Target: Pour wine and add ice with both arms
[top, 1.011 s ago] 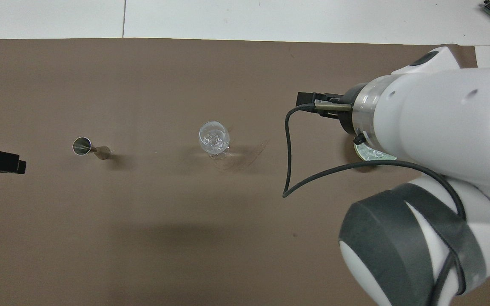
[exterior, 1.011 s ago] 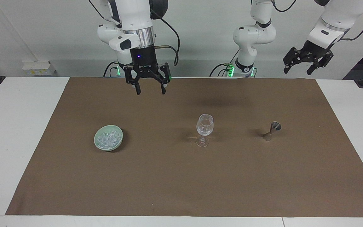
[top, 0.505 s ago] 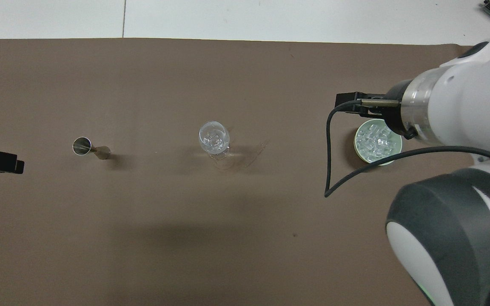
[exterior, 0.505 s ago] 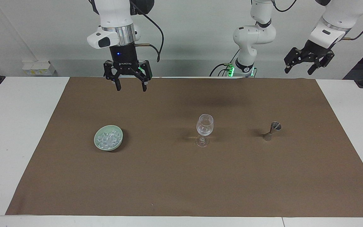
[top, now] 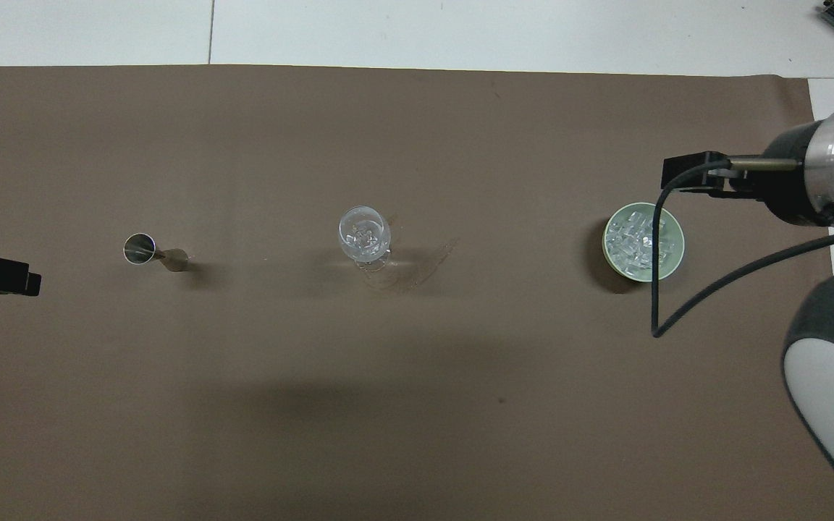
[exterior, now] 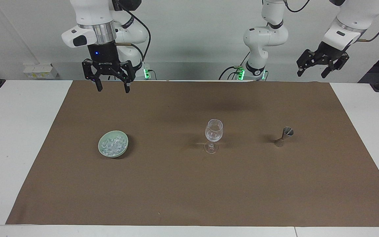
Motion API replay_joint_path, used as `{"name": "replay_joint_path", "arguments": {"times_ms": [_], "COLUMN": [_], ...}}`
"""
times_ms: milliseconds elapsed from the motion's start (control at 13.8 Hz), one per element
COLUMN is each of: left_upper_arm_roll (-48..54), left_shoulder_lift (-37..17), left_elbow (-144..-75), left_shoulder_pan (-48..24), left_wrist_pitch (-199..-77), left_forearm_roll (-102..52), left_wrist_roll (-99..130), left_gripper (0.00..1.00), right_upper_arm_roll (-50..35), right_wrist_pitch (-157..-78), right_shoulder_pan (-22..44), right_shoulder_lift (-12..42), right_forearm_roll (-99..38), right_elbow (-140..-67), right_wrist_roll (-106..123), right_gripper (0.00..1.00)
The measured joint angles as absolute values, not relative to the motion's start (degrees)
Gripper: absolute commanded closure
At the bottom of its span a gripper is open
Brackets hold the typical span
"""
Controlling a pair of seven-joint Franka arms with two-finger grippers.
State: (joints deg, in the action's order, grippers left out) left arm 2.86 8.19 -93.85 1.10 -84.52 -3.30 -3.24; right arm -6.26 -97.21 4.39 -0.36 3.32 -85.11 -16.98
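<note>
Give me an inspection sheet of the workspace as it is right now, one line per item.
Surface: brown mat on a white table.
Job's things: ice heaped in green bowl; wine glass upright mid-mat, ice inside; metal jigger toward the left arm's end.
Clutter: nothing seen.
Grippers: right gripper open, empty, raised; left gripper open, empty, raised.
Cables: black cable hangs from the right wrist.
Surroundings: white wall.

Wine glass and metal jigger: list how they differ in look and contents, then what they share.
The wine glass is clear with a rounded bowl; the jigger is opaque metal and cone-shaped. The wine glass holds a few small clear chunks; nothing shows inside the jigger. The wine glass stands mid-cloth; the jigger is toward the left arm's end. Both stand upright on the brown cloth, untouched.
</note>
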Motion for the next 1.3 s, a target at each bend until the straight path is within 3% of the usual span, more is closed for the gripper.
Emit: {"name": "replay_joint_path", "arguments": {"times_ms": [361, 650, 1300], "left_upper_arm_roll": [2.86, 2.86, 2.86], "left_shoulder_lift": [8.19, 8.19, 8.19], "left_elbow": [-93.85, -93.85, -93.85], "left_shoulder_pan": [1.1, 1.1, 1.1], "left_wrist_pitch": [-84.52, -84.52, -84.52], "left_forearm_roll": [-3.3, -3.3, -3.3], "left_wrist_roll": [-3.23, -3.23, -3.23], "left_gripper": [0.0, 0.0, 0.0], "right_upper_arm_roll": [-4.12, -1.05, 0.5], "right_wrist_pitch": [-91.73, -90.97, -87.86], "right_shoulder_pan": [4.4, 4.43, 4.43], "right_shoulder_lift": [-0.7, -0.7, -0.44], "right_forearm_roll": [3.05, -3.32, -0.86], "right_elbow": [-81.17, -80.96, -81.16], "right_wrist_roll": [-15.34, -13.11, -8.57], "right_gripper": [0.0, 0.0, 0.0]}}
